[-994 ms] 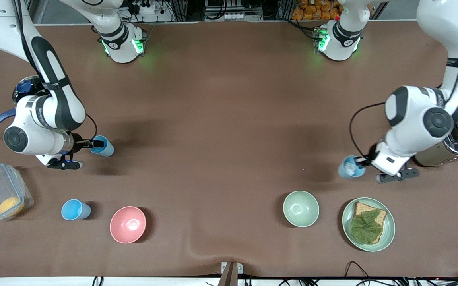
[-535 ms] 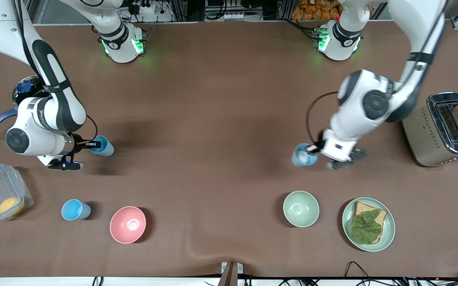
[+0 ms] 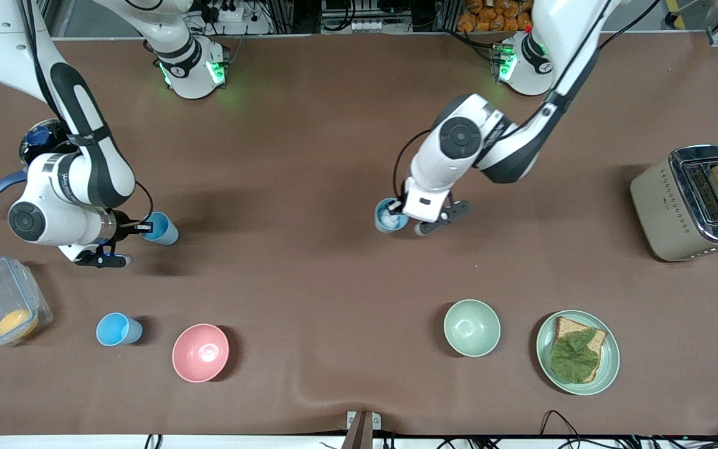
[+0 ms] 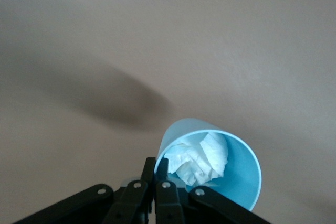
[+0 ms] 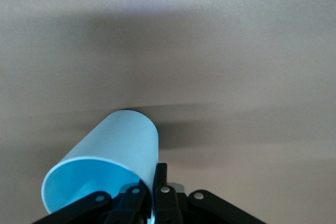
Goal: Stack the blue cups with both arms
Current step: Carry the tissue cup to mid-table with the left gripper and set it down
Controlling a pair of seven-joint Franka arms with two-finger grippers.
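My left gripper (image 3: 401, 211) is shut on the rim of a light-blue cup (image 3: 390, 216) and holds it up over the middle of the table. In the left wrist view, this cup (image 4: 239, 174) holds crumpled white paper (image 4: 202, 158), and my gripper (image 4: 156, 163) pinches its wall. My right gripper (image 3: 143, 227) is shut on the rim of a second blue cup (image 3: 161, 229), low at the right arm's end of the table. The right wrist view shows that cup (image 5: 113, 153) empty in my gripper (image 5: 155, 174). A third blue cup (image 3: 118, 329) stands free beside the pink bowl (image 3: 201, 352).
A pale green bowl (image 3: 472, 327) and a green plate (image 3: 608, 349) with bread and a leaf sit nearer the front camera. A toaster (image 3: 677, 209) with bread stands at the left arm's end. A clear container (image 3: 0, 308) and a blue-handled pot (image 3: 38, 140) sit at the right arm's end.
My left arm has carried its cup from beside the toaster to over the middle of the table, toward the right arm's end. The right arm has stayed still.
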